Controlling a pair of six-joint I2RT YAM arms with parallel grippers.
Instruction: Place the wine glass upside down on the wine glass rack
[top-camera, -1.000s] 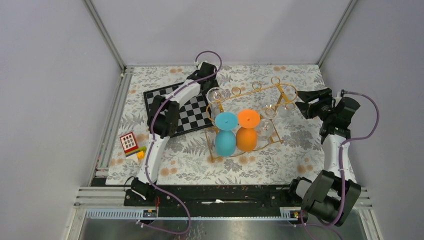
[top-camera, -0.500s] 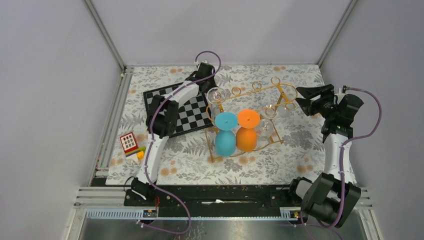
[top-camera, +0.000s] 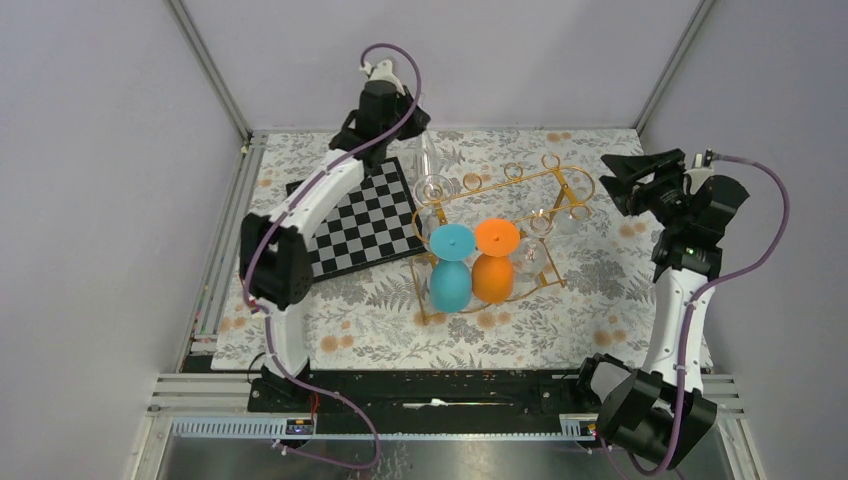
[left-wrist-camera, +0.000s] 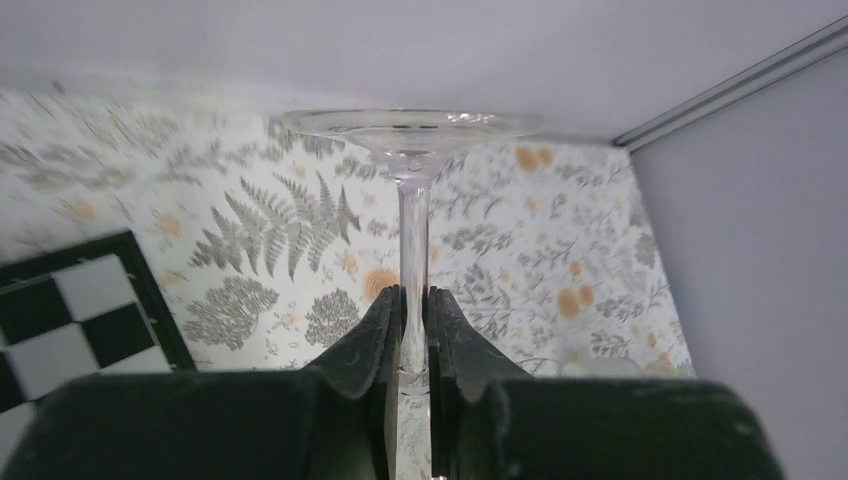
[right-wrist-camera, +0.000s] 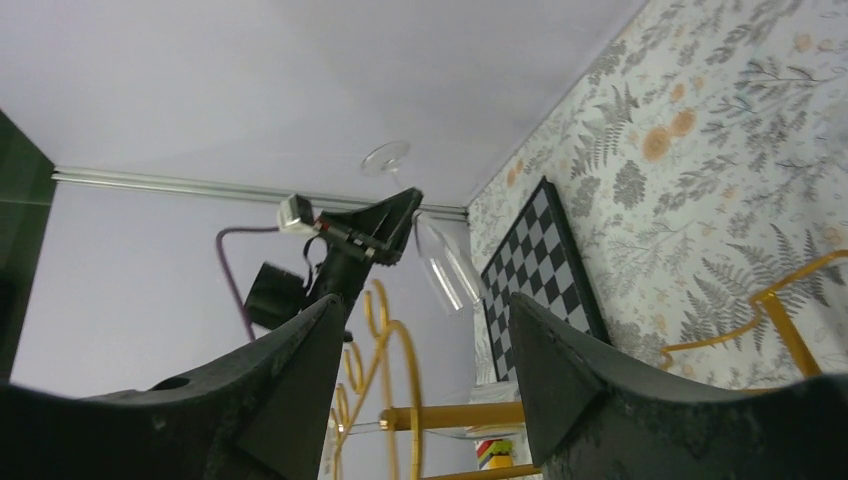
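Observation:
A clear wine glass (top-camera: 424, 152) hangs in the air above the back of the table, with my left gripper (top-camera: 404, 124) shut on its stem. In the left wrist view the stem (left-wrist-camera: 412, 240) runs between the closed fingers (left-wrist-camera: 372, 335) up to the round foot (left-wrist-camera: 412, 124); the bowl is hidden behind the gripper. The gold wire wine glass rack (top-camera: 520, 178) stands mid-table, just in front of the held glass. My right gripper (top-camera: 614, 182) stands open at the rack's right end, holding nothing. From its wrist view I see the rack's loops (right-wrist-camera: 400, 350) and the held glass's bowl (right-wrist-camera: 447, 270).
A blue glass (top-camera: 451, 265) and an orange glass (top-camera: 494, 260) hang upside down on the rack, with clear glasses (top-camera: 540, 222) beside them. A black-and-white chessboard (top-camera: 365, 220) lies left of the rack. Walls close in behind and at both sides.
My left gripper has shut on the wine glass stem and lifted the glass almost straight up. My right arm has risen a little and stayed open.

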